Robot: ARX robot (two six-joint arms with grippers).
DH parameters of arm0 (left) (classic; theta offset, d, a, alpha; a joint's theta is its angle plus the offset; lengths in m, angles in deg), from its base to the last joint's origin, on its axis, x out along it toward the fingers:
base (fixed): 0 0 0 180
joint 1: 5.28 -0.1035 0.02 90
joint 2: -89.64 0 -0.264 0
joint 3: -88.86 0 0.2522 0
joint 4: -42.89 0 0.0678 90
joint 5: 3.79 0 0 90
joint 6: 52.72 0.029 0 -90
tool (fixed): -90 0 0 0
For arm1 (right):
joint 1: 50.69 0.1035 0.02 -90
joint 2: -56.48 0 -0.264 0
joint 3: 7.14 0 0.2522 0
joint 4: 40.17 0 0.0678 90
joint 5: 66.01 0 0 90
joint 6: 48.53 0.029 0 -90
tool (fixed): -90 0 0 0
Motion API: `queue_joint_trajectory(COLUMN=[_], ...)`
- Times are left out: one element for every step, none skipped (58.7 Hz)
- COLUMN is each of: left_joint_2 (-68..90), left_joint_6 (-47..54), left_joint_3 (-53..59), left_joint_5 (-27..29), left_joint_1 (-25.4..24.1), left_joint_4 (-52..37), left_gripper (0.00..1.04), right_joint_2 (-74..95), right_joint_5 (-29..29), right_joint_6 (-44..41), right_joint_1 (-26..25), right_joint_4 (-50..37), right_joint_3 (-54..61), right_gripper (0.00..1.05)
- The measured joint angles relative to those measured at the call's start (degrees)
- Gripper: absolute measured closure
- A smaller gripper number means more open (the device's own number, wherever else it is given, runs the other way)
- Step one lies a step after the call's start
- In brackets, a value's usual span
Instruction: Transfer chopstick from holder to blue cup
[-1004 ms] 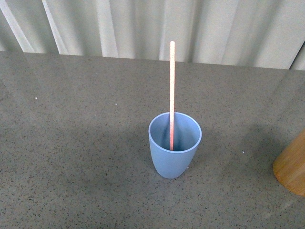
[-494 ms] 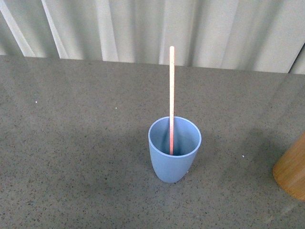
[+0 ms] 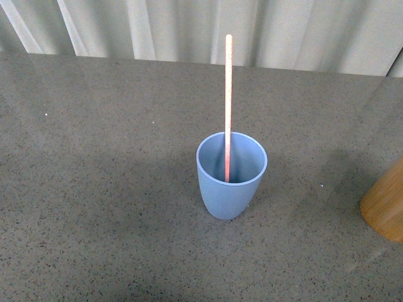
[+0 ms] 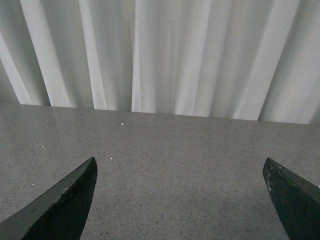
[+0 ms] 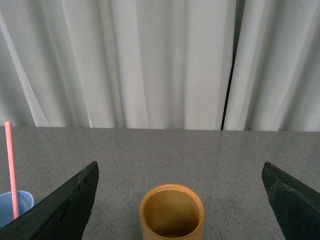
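Note:
The blue cup [image 3: 231,175] stands on the grey table, with one salmon-pink chopstick [image 3: 228,100] upright inside it and rising well above the rim. The cup [image 5: 11,207] and the stick [image 5: 11,167] also show at the edge of the right wrist view. The bamboo holder [image 5: 172,212] stands on the table in the gap below my right gripper [image 5: 180,200], which is open; what shows of the holder's inside is bare. At the right edge of the front view only the holder's side [image 3: 384,204] appears. My left gripper [image 4: 180,192] is open over bare tabletop. Neither arm shows in the front view.
A speckled grey tabletop [image 3: 94,157] runs back to a white pleated curtain [image 3: 189,28] along its far edge. A dark gap [image 5: 230,70] splits the curtain in the right wrist view.
The front view has shifted a little: the cup and chopstick sank in the picture, then rose again. The chopstick stays upright in the cup.

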Motion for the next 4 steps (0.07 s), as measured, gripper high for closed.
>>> queue_joint_trajectory(left_joint_2=[0.00, 0.00, 0.00, 0.00], left_joint_6=[0.00, 0.02, 0.00, 0.00], left_joint_3=[0.00, 0.00, 0.00, 0.00], left_joint_5=[0.00, 0.00, 0.00, 0.00], left_joint_1=[0.00, 0.00, 0.00, 0.00], left_joint_4=[0.00, 0.00, 0.00, 0.00], left_gripper=[0.07, 0.07, 0.07, 0.07], right_joint_2=[0.00, 0.00, 0.00, 0.00], right_joint_5=[0.00, 0.02, 0.02, 0.02], right_joint_6=[-0.02, -0.02, -0.02, 0.00], right_joint_1=[0.00, 0.00, 0.00, 0.00], right_joint_4=[0.00, 0.00, 0.00, 0.00], right_joint_3=[0.00, 0.00, 0.00, 0.00], right_gripper=[0.10, 0.10, 0.10, 0.10])
